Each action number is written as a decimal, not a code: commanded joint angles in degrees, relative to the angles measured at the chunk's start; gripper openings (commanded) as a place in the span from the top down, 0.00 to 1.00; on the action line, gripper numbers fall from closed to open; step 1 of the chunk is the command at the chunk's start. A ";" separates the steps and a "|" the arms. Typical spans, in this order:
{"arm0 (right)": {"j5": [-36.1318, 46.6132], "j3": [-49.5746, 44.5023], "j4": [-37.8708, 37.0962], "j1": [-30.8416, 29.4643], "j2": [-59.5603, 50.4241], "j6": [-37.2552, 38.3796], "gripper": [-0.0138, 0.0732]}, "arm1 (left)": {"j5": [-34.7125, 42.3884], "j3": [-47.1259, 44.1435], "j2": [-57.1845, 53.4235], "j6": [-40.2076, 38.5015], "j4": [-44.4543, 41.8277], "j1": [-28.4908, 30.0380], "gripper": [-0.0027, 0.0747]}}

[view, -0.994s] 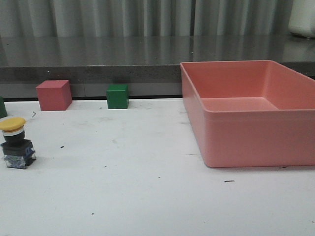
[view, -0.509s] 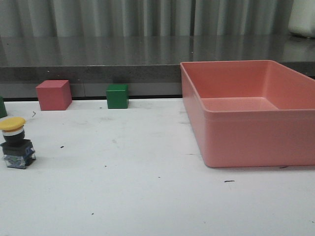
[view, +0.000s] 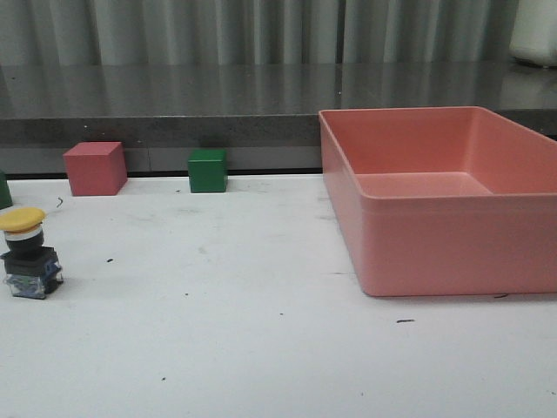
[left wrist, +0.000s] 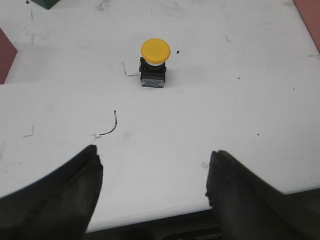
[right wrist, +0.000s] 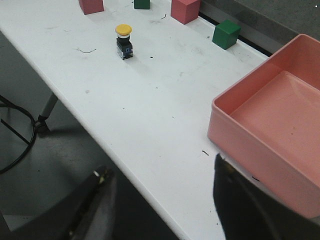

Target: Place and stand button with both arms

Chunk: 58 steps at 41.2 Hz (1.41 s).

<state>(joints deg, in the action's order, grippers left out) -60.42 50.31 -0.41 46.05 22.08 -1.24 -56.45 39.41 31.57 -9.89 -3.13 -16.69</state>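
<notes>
Jaws, left arm (left wrist: pixel 155 185): spread wide with nothing between them, hanging over the near edge of the desk; two dark fingers (left wrist: pixel 60 195) show in the left wrist view.
Jaws, right arm (right wrist: pixel 165 205): also spread wide and empty, held off the desk's near edge above the floor, as the right wrist view shows.
Desk (view: pixel 261 331): white top, scuffed with small dark marks and a short curved scratch.
Button (view: pixel 26 252): stands upright on the desk at its far left in the front view, yellow cap on top, black collar under it, dark blocky base with bluish parts resting on the surface. It is apart from both arms and from every other thing.
Bin (view: pixel 452 235): large salmon-pink open tray on the right side of the desk, well apart from the button; nothing lies in the part of its floor that shows.
Red cube (view: pixel 94 168): at the back of the desk, behind the button and a little to its right.
Green cube (view: pixel 208 170): at the back edge, right of the red cube, between it and the bin.
Second green thing (view: pixel 4 190): only a sliver shows at the left edge of the front view.
Ledge (view: pixel 174 113): grey, running behind the desk.
Curtain (view: pixel 218 30): pale folds behind the ledge.
</notes>
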 commanded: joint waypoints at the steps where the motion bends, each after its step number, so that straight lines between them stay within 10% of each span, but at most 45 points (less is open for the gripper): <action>1: 4.14 1.10 -0.67 -0.07 0.61 -0.39 0.32 | 2.79 2.03 0.06 -0.55 0.05 -0.39 0.43; 9: 4.09 1.10 -0.67 -0.07 0.61 -0.39 0.36 | 3.17 2.03 0.06 -0.55 0.05 -0.39 0.69; 23: 4.09 1.10 -0.67 -0.07 0.61 -0.39 0.98 | 6.17 2.03 0.06 5.65 0.05 -0.39 0.99; 58: 3.92 1.10 -0.67 -0.07 0.61 -0.39 0.98 | 6.66 2.03 -1.13 6.18 0.29 -0.34 0.99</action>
<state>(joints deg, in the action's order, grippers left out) -60.42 50.31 -0.41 46.05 22.08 -1.24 -53.73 39.41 31.03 -3.87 -3.13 -16.69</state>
